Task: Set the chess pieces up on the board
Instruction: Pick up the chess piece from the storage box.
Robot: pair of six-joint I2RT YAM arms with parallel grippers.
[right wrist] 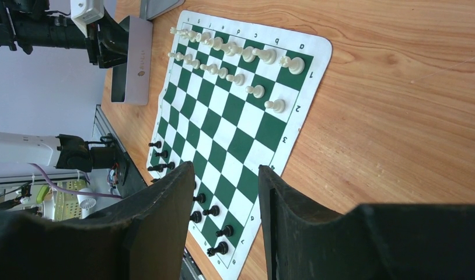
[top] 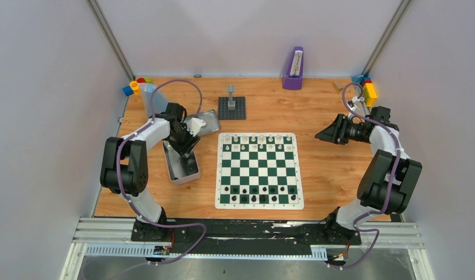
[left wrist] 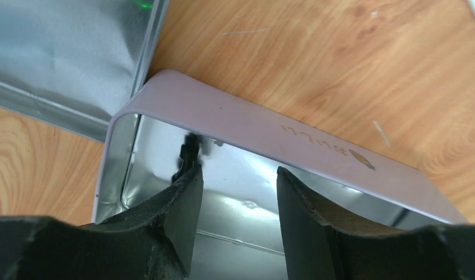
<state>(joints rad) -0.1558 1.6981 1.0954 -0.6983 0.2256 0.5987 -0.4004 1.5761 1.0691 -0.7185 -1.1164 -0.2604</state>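
Observation:
The green and white board (top: 258, 170) lies mid-table. Cream-white pieces (top: 261, 140) stand along its far rows and black pieces (top: 259, 194) along its near rows. My left gripper (top: 186, 147) is open and reaches down into the silver tin (top: 182, 169) left of the board. In the left wrist view, my open gripper (left wrist: 238, 172) is empty inside the tin (left wrist: 247, 125). A small dark shape (left wrist: 189, 150) sits by the left fingertip; piece or reflection, I cannot tell. My right gripper (top: 325, 135) is open and empty, above the wood right of the board. It (right wrist: 226, 169) faces the board (right wrist: 241, 116).
The tin's lid (top: 203, 122) lies behind the tin. A grey brick tower on a dark baseplate (top: 231, 106) stands behind the board. A purple holder (top: 293, 70) is at the back. Coloured bricks sit at the back left (top: 136, 86) and back right (top: 369, 90).

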